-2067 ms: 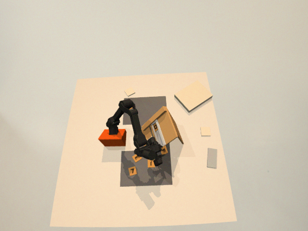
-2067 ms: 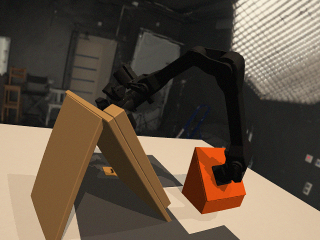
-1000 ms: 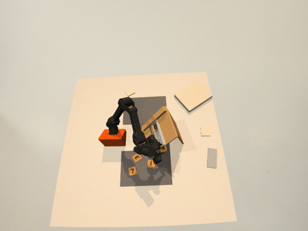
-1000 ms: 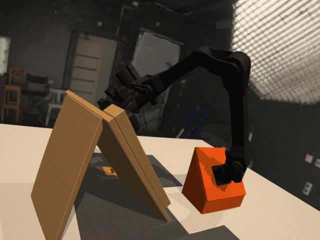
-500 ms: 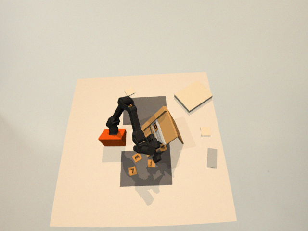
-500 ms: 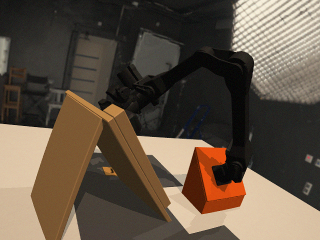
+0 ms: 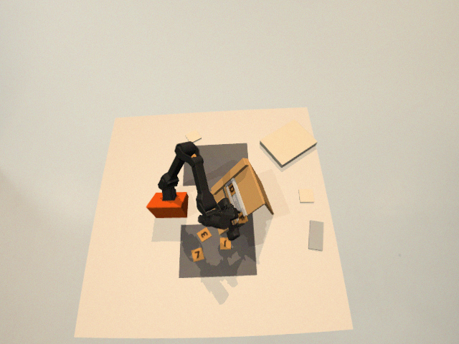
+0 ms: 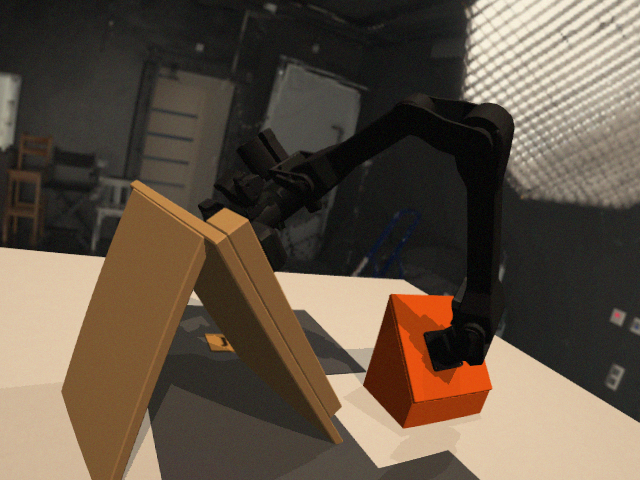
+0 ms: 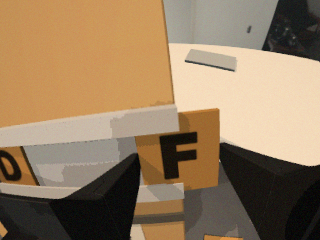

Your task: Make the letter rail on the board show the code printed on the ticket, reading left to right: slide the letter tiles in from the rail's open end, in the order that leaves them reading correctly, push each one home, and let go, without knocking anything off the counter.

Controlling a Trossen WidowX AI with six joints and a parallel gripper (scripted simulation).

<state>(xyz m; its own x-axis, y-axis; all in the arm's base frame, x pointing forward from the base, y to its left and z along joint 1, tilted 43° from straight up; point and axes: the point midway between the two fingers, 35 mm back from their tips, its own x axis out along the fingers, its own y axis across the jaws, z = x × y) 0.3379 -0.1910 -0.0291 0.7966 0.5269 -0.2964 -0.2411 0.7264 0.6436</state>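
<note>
My gripper (image 7: pixel 237 222) (image 9: pixel 179 154) is shut on the F tile (image 9: pixel 190 172) (image 7: pixel 243 218) at the rail's open end. The tile's left part lies between the pale lips of the letter rail (image 9: pixel 90 128) (image 7: pixel 239 196); its right part sticks out. The D tile (image 9: pixel 11 167) (image 7: pixel 231 189) sits farther left in the rail, with a gap between the two. The brown board (image 7: pixel 249 185) (image 8: pixel 268 310) stands tilted. Loose tiles lie on the dark mat (image 7: pixel 241 264): one (image 7: pixel 204 234), one (image 7: pixel 197 254), one (image 7: pixel 225 243), and one partly under the gripper. No ticket print is readable.
An orange block (image 7: pixel 168 207) (image 8: pixel 439 351) bears the arm's base. A second dark mat (image 7: pixel 222 155) lies behind the board. A large pale slab (image 7: pixel 289 142), a small pale block (image 7: pixel 306 195) and a grey block (image 7: pixel 315 235) (image 9: pixel 211 60) lie to the right. Another pale piece (image 7: pixel 193 135) lies at the back.
</note>
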